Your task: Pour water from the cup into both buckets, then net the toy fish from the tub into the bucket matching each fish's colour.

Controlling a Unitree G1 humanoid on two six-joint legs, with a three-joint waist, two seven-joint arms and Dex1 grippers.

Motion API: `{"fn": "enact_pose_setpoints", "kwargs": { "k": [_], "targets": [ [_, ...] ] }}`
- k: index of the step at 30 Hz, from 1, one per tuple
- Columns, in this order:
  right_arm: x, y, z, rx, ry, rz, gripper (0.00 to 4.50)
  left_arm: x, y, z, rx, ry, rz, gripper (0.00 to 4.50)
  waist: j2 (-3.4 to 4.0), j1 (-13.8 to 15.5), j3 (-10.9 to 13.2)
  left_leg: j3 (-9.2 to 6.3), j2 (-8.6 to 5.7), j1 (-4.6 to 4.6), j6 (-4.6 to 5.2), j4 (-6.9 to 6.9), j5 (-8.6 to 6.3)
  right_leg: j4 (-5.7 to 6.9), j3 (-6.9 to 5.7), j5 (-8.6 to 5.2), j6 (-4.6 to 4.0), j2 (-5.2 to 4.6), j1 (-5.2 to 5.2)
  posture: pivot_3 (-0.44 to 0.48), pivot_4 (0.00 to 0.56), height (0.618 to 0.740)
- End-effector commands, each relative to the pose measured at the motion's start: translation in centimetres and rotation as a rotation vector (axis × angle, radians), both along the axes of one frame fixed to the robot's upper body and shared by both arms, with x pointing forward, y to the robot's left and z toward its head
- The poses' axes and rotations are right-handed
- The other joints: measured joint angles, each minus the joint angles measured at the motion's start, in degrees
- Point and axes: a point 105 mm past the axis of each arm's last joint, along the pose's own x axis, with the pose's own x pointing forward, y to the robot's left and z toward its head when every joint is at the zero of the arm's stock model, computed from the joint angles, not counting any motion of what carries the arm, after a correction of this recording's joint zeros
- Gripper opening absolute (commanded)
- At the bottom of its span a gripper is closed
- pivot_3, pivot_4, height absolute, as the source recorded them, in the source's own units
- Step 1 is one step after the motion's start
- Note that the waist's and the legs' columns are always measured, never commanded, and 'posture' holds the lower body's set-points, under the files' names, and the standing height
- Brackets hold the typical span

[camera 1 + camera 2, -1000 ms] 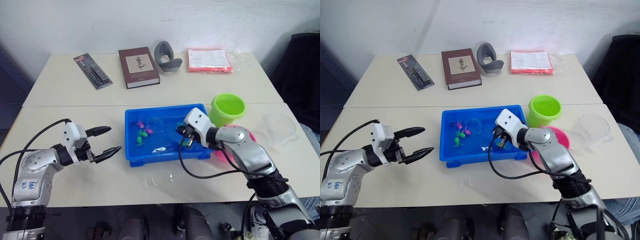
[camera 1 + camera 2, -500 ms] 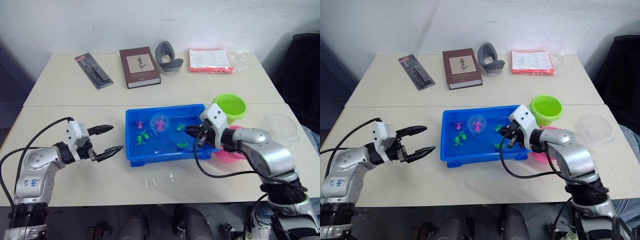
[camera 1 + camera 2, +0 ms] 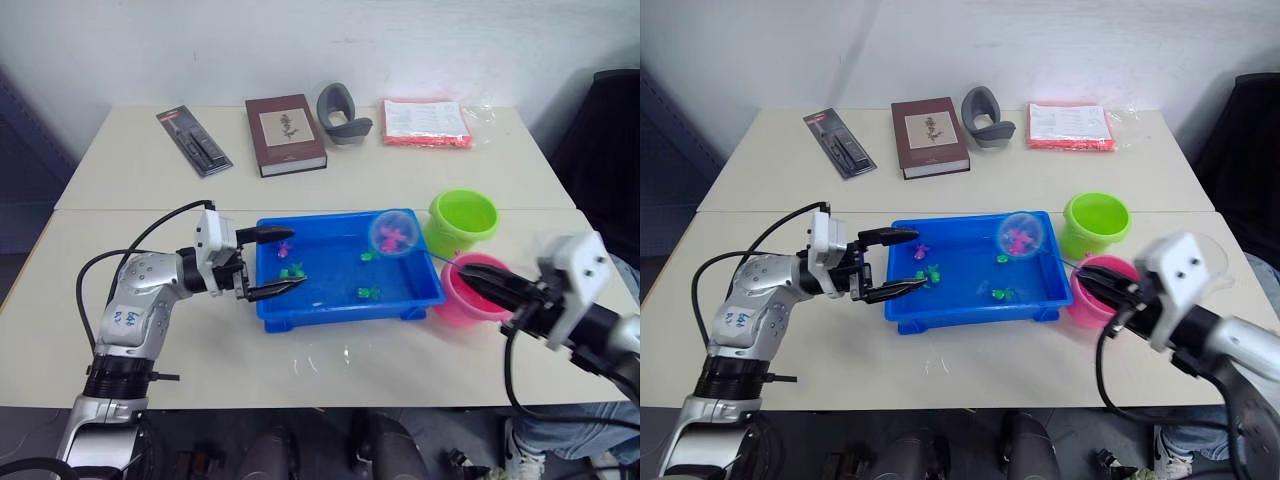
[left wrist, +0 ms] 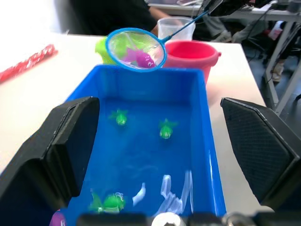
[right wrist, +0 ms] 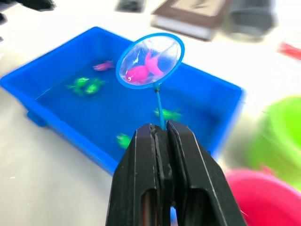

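Observation:
The blue tub (image 3: 330,312) holds water with green toy fish (image 3: 368,292) and a pink one (image 3: 283,248). The net (image 3: 394,234) hangs above the tub's right end with a pink fish (image 5: 141,70) inside its hoop. My right gripper (image 3: 468,277) is shut on the net's thin stick and reaches over the pink bucket (image 3: 455,308). The green bucket (image 3: 462,225) stands just behind the pink one. The clear cup (image 4: 176,29) sits beyond the buckets. My left gripper (image 3: 290,258) is open, its fingers over the tub's left end.
At the back of the table lie a dark packaged item (image 3: 194,142), a brown book (image 3: 285,134), a grey curved object (image 3: 344,108) and a red-edged packet (image 3: 426,121). Spilled water (image 3: 320,355) glistens in front of the tub.
My right arm pulled back to the right, lifting the net with a pink fish out of the water. My left gripper moved right to the tub's left end.

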Motion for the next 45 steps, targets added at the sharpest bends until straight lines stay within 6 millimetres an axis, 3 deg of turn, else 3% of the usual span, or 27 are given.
{"fn": "enact_pose_setpoints", "kwargs": {
  "k": [1,8,14,20,22,26,31,34,37,39,42,45],
  "targets": [
    [-2.4,-1.7,1.6,-0.028,-0.117,-0.101,0.0,0.2,-1.3,0.1,-0.009,-0.009,-0.07,4.44,0.0,0.2,0.0,-0.02,-0.02,0.0,0.0,0.0,0.0,0.0,0.0,0.0,0.0,0.03,0.01,0.0,0.15,0.74],
    [-6.0,-6.2,-0.4,-0.143,-0.116,-0.337,0.0,0.7,-3.0,-0.1,-0.017,-0.004,-0.157,4.44,0.0,0.3,0.0,0.0,-0.08,0.06,0.06,0.0,0.03,-0.04,0.13,0.06,0.11,0.07,0.08,0.0,0.15,0.74],
    [-6.8,-7.8,-2.6,-0.457,-0.166,-0.336,0.0,0.4,-4.1,0.0,-0.021,0.008,-0.221,4.44,0.0,0.0,0.0,0.17,-0.09,0.15,0.07,-0.03,0.03,-0.05,0.2,0.1,0.18,0.1,0.07,0.0,0.15,0.74],
    [-7.0,-8.5,-3.9,-0.984,-0.391,-0.268,0.0,0.2,-4.2,0.0,-0.02,0.013,-0.228,4.44,0.01,0.0,0.0,0.23,-0.08,0.19,0.06,-0.05,0.03,-0.05,0.3,0.09,0.18,0.12,0.04,0.0,0.15,0.74],
    [-7.2,-8.5,-3.5,-1.162,-0.534,-0.264,0.0,0.2,-4.1,-0.1,-0.017,0.015,-0.227,4.44,0.01,0.1,0.0,0.23,-0.07,0.18,0.04,-0.05,0.04,-0.06,0.42,0.09,0.18,0.12,0.04,0.0,0.15,0.74],
    [-7.5,-8.0,-5.2,-1.224,-0.573,-0.173,0.0,0.3,-3.7,-0.1,-0.012,0.017,-0.208,4.44,0.01,0.1,0.0,0.23,-0.08,0.18,0.01,-0.05,0.05,-0.17,0.52,0.08,0.18,0.12,0.04,0.0,0.15,0.74],
    [-7.8,-8.1,-5.6,-1.267,-0.612,-0.16,0.0,0.6,-3.4,0.5,-0.041,0.011,-0.176,4.44,0.01,0.0,0.0,0.27,-0.05,0.21,-0.02,-0.05,0.06,-0.23,0.61,0.06,0.17,0.17,0.04,0.0,0.15,0.74],
    [-7.1,-7.6,-3.6,-1.062,-0.643,-0.254,0.0,0.6,-2.5,0.1,-0.015,0.008,-0.152,4.44,0.01,-0.1,0.0,0.27,-0.03,0.22,-0.02,-0.05,0.06,-0.22,0.62,0.06,0.16,0.18,0.04,0.0,0.15,0.74],
    [-5.8,-3.8,-2.4,-0.523,-0.558,-0.157,0.0,1.0,-0.5,-0.5,0.002,0.003,-0.074,4.44,0.02,-0.9,0.0,0.27,0.05,0.27,-0.01,-0.05,0.06,-0.21,0.64,0.05,0.14,0.2,0.05,0.0,0.15,0.74],
    [-5.3,-1.7,-2.0,-0.305,-0.461,-0.038,0.0,1.1,0.6,-0.8,0.026,-0.015,-0.03,4.44,0.02,-1.3,0.0,0.26,0.16,0.28,-0.01,-0.04,0.06,-0.06,0.63,0.04,0.1,0.03,0.05,0.0,0.15,0.74],
    [-4.1,0.8,-1.6,-0.159,-0.318,0.138,0.0,1.3,3.1,-0.6,0.032,-0.037,0.075,4.44,-0.04,-1.3,0.0,0.19,0.19,0.27,0.0,0.0,0.06,-0.03,0.53,0.02,0.05,-0.04,0.05,0.0,0.15,0.74],
    [-1.3,2.4,-1.1,-0.05,-0.199,0.193,0.0,1.0,5.2,-0.6,0.041,-0.039,0.164,4.44,-0.13,-1.2,0.0,0.08,0.19,0.25,0.04,0.05,0.03,-0.14,0.38,0.03,0.04,-0.16,0.06,0.0,0.15,0.74]
  ]
}}
